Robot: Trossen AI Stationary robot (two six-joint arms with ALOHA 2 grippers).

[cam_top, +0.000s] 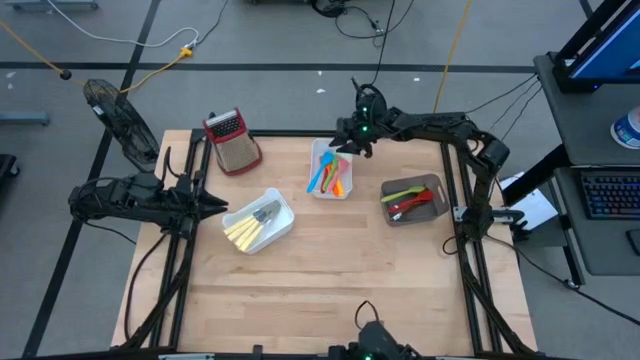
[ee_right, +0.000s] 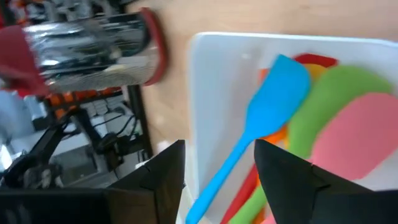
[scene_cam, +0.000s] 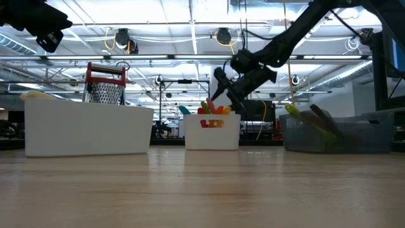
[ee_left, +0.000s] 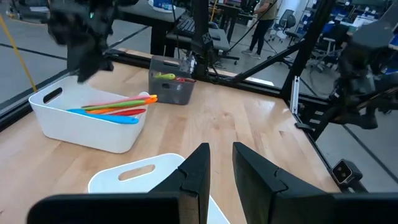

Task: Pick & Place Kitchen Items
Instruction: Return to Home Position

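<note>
A white bin (cam_top: 318, 152) at the table's far middle holds blue (ee_right: 261, 124), green (ee_right: 323, 106), pink (ee_right: 360, 137) and orange utensils leaning with their ends above the rim. My right gripper (ee_right: 217, 180) hangs open just above that bin's far end (scene_cam: 218, 95), with nothing between its fingers. A second white bin (cam_top: 283, 215) at the left holds cream and grey utensils. A grey bin (cam_top: 425, 185) at the right holds red and green ones. At the table's left edge my left gripper (cam_top: 220, 207) waits, its fingers (ee_left: 199, 165) a narrow gap apart and empty.
A metal box grater (cam_top: 233, 140) with a red top lies at the far left, close to the middle bin. The near half of the wooden table (cam_top: 330, 290) is bare. Black frame rails (cam_top: 470, 250) run along the table's sides.
</note>
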